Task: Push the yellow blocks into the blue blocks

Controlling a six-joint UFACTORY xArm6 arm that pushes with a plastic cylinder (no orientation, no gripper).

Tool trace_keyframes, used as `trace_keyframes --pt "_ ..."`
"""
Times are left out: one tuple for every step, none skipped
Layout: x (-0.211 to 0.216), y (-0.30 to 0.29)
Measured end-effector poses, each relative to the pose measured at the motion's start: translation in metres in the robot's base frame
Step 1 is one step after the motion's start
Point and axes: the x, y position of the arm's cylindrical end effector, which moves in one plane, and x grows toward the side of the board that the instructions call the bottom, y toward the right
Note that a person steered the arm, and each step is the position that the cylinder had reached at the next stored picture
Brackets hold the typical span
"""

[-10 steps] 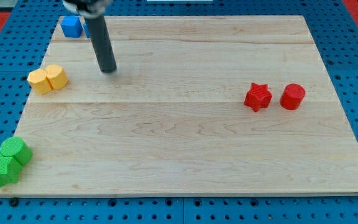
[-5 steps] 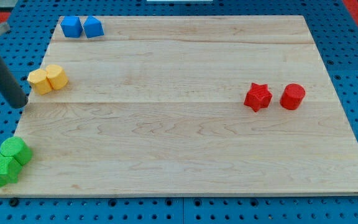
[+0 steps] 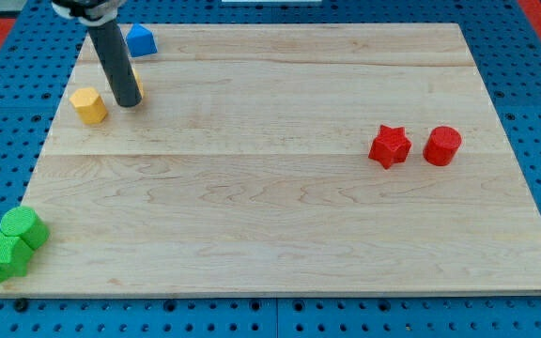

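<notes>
Tip (image 3: 129,101) of smooth dark rod, no gripper, beside faceted yellow block (image 3: 89,105).

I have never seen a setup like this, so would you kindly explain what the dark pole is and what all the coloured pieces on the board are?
There is one picture, from a single camera looking down at a wooden board. The dark pole is a robot arm's rod; it has no gripper and holds nothing, it only pushes blocks with my tip. My tip sits just to the right of a yellow block; a sliver of a second yellow piece peeks out beside the rod. A blue block lies at the view's top; the rod may hide another. At the right are a red star and a red cylinder; two green blocks sit bottom left.
</notes>
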Motion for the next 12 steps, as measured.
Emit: trace_keyframes --pt "-0.040 -0.006" --pt "-0.055 -0.003" --pt "0.018 0.042" --pt "0.068 0.026" --pt "0.066 -0.043" --pt "0.049 -0.085" --pt "0.007 -0.075" --pt "-0.009 -0.057" --pt "0.040 -0.058" --pt "0.051 -0.052" --pt "0.010 -0.048" --pt "-0.034 -0.048"
